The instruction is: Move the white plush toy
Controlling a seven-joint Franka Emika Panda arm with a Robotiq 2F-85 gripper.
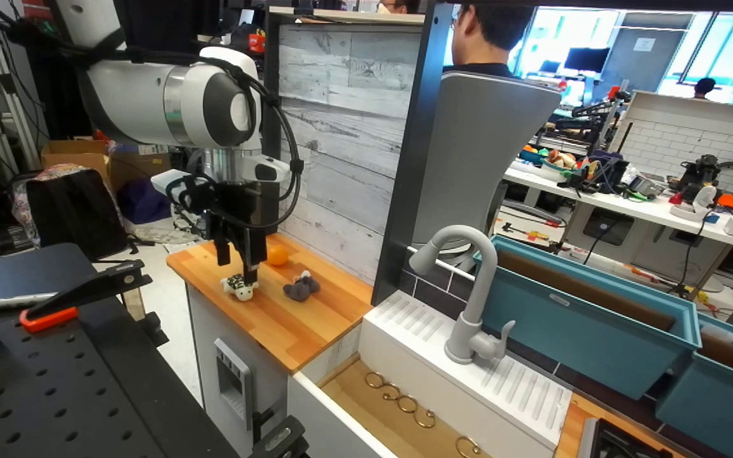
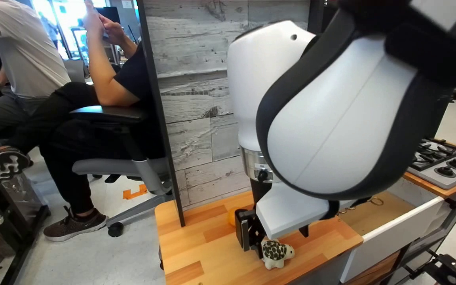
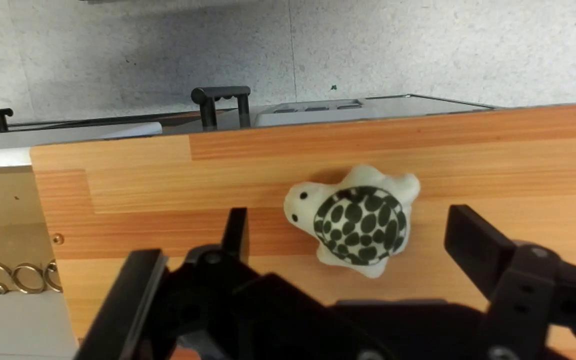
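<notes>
Wrist view: the tool [image 3: 346, 225] is spread wide; pinching too high may let the plush turtle [image 3: 363, 225] slip.

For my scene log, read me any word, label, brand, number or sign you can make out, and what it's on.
No legible text anywhere.
Tag on the teal bin: too small to read.
Distant posted sheet: too blurred.
Label on the metal wrist collar: too small.

One plush turtle [image 3: 360, 222]; one claw [image 1: 237, 270]; two teal bins [image 1: 570, 327]
</notes>
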